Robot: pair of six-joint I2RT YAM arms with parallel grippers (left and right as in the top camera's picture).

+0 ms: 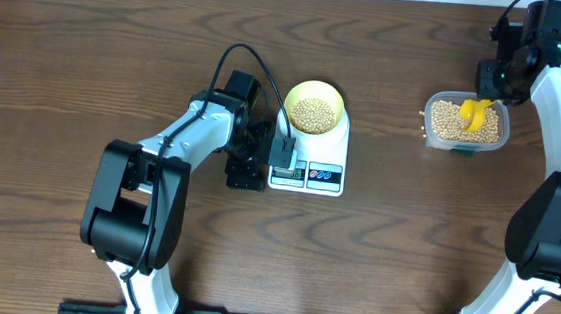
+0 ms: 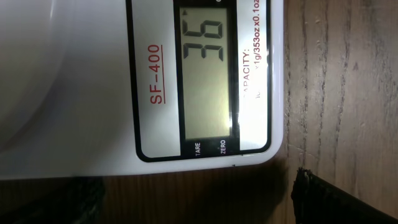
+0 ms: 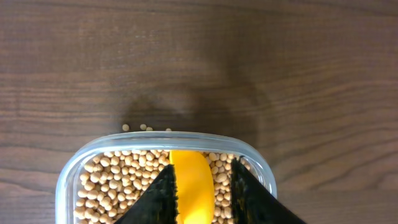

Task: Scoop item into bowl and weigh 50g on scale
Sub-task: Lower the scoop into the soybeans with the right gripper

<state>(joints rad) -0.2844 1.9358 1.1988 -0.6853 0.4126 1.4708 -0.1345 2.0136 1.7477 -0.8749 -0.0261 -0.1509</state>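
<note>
The pale yellow bowl stands on the white scale, partly filled with beans. In the left wrist view the scale's display reads 36. My left gripper rests open at the scale's display end, its dark fingertips spread wide on the table with nothing between them. My right gripper hovers over the clear tub of beans. Its jaws straddle the yellow scoop lying in the beans. A gap shows beside the right finger, so the gripper is open.
The clear tub sits at the right of the wooden table, well apart from the scale. A few loose beans lie on the table just left of the tub. A black cable loops over the left arm.
</note>
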